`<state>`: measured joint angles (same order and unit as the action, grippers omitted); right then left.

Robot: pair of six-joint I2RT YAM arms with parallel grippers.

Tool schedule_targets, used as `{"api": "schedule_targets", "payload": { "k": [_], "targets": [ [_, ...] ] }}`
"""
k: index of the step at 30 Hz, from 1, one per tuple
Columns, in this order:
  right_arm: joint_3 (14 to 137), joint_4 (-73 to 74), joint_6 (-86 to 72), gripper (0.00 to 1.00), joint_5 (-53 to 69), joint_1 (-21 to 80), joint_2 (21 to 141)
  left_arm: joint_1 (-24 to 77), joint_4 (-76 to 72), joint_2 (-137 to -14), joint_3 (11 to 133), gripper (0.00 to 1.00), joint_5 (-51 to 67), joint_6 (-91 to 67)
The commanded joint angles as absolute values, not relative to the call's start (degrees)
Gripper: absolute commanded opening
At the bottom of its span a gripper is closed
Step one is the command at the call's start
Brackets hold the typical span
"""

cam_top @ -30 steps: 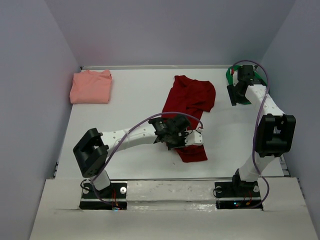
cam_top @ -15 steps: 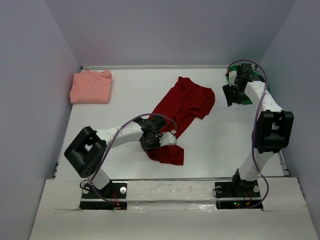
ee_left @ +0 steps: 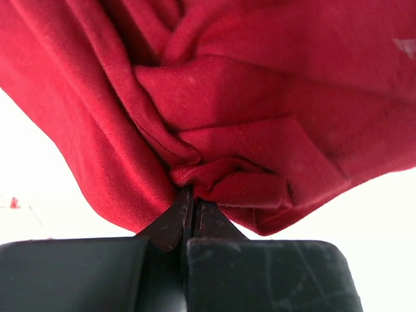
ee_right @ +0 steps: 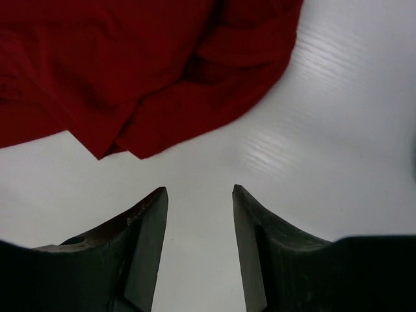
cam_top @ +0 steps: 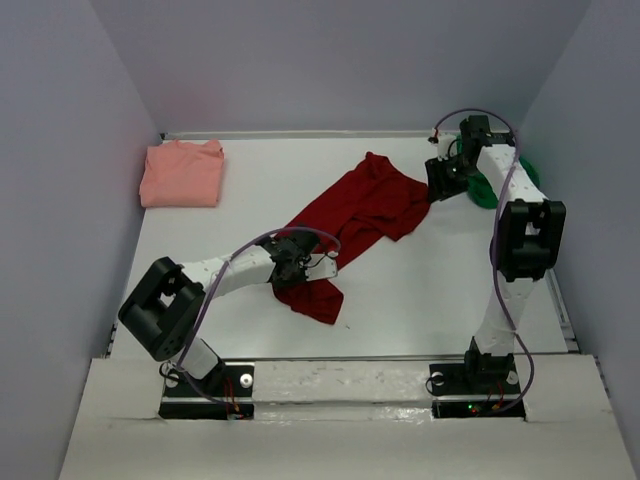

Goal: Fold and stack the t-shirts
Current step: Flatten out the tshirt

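The dark red t-shirt (cam_top: 365, 210) lies stretched in a diagonal band across the middle of the table. My left gripper (cam_top: 300, 268) is shut on a bunched fold at its near end; in the left wrist view the fingers (ee_left: 192, 195) pinch red cloth (ee_left: 260, 97). My right gripper (cam_top: 438, 180) stands open just right of the shirt's far end, with only bare table between its fingers (ee_right: 198, 192) and the shirt's edge (ee_right: 130, 65) ahead of them. The salmon-pink t-shirt (cam_top: 182, 173) lies folded at the far left. The green t-shirt (cam_top: 484, 192) is mostly hidden behind the right arm.
Grey walls close in the white table (cam_top: 450, 290) on the left, back and right. The right arm's upright links (cam_top: 522, 240) stand near the right wall. Both arm bases sit at the near edge.
The left gripper has dragged the red shirt's near end to the left, stretching it out. The right gripper has swung left, away from the green shirt to the red shirt's far end, its jaws narrowing.
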<state>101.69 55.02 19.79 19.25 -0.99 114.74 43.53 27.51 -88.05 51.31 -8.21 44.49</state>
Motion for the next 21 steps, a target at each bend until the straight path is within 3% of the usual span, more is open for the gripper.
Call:
{"api": "schedule_targets", "payload": {
  "k": [1, 10, 18, 21],
  "targets": [
    [111.5, 60.7, 21.3, 0.50, 28.1, 1.0, 120.8, 42.5, 21.8, -85.9, 48.3, 0.00, -19.1, 45.9],
    [133.2, 66.2, 20.3, 0.41, 28.3, 2.7, 136.7, 39.2, 13.6, -86.4, 45.1, 0.00, -32.1, 41.1],
    [137.3, 61.9, 21.0, 0.41, 30.5, 6.0, 140.4, 38.8, 1.6, -85.2, 40.3, 0.00, -44.6, 47.4],
    [137.4, 59.9, 20.7, 0.45, 32.6, 6.5, 140.5, 37.4, 1.3, -86.2, 41.0, 0.00, -45.8, 46.0]
  ]
}}
